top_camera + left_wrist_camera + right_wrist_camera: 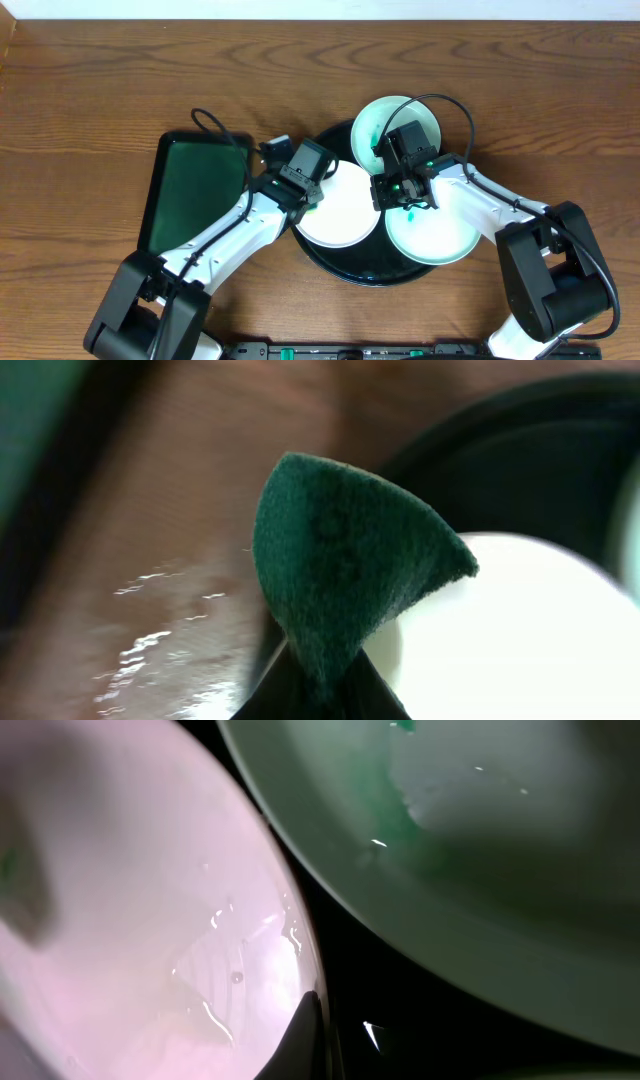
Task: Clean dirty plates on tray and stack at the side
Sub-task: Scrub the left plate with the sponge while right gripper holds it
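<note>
The black round tray holds three white plates. The back plate leans on the tray's far rim and has a teal smear; it also shows in the right wrist view. The middle plate lies at the tray's left, and the right plate overhangs the right rim. My left gripper is shut on a dark green sponge at the middle plate's left edge. My right gripper has one finger on the middle plate's right rim; its other finger is hidden.
A dark green rectangular tray lies left of the black tray, next to my left arm. The wood table beside the black tray looks wet. The arms' bases stand at the table's front edge.
</note>
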Robot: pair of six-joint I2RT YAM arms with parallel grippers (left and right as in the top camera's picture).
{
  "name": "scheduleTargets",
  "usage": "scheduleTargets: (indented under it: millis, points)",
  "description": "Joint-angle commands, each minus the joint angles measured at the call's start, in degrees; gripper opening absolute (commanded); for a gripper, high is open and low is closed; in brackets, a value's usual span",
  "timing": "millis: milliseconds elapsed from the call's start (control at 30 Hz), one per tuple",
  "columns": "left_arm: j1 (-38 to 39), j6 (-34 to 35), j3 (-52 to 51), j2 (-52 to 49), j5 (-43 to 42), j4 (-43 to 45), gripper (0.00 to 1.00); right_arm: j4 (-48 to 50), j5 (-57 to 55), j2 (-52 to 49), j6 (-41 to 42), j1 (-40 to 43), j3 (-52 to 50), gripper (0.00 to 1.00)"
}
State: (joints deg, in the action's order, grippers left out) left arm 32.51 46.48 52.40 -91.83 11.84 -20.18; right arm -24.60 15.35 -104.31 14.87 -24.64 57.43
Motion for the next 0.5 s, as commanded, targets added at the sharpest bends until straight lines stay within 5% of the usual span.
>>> scheduleTargets:
  millis: [0,267,467]
  points:
    - [0.5,0.6,-1.0,-1.5,-10.8,4.0,0.07,-0.5,-1.8,-0.7,-0.3,-0.2,0.6,0.01]
    - [3.0,0.7,-1.1,-9.5,-13.4,7.4,0.07,-0.5,-1.8,-0.7,-0.3,-0.2,0.6,0.01]
    - [1.2,0.7,-1.0,-9.4,4.5,-1.3,0.07,-0.5,-1.8,-0.7,-0.4,-0.2,0.6,0.01]
